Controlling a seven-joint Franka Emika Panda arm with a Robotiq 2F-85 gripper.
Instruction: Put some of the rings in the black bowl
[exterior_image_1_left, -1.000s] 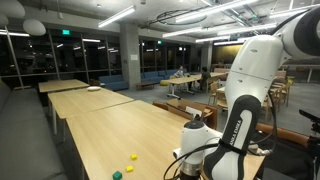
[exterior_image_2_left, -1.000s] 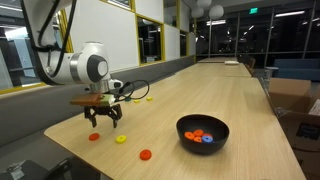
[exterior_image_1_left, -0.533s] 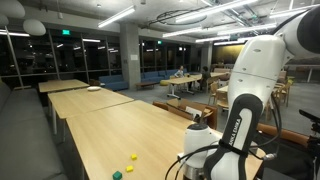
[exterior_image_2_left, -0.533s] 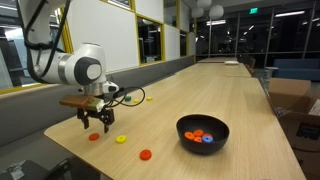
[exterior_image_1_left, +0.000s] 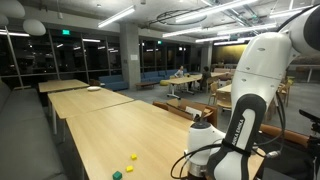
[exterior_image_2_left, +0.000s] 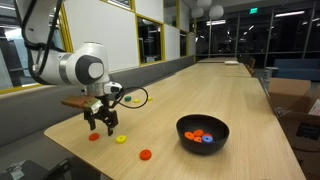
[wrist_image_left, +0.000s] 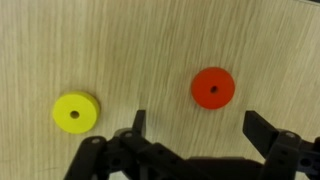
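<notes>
Along a long, pale wood-grain tabletop (exterior_image_2_left: 240, 95) in a dim open-plan hall with ceiling strip lights, three loose rings lie near the front edge: a red ring (exterior_image_2_left: 95, 137), a yellow ring (exterior_image_2_left: 121, 139) and an orange-red ring (exterior_image_2_left: 146, 154). Right of them stands the glossy black bowl (exterior_image_2_left: 200, 147), holding orange and blue rings. The pincer (exterior_image_2_left: 103, 126) hovers above the tabletop between the red ring and the yellow ring, fingers wide apart, gripping nothing.

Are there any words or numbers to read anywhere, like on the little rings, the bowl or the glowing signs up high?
No text can be read in any view except "FRANKA EMIKA" on the robot arm.
Green lit sign up by the ceiling: too blurred to read.
Green glowing sign far back in the room: too small to read.
Yellow ring and red ring: no writing.
Black bowl: no writing visible.
</notes>
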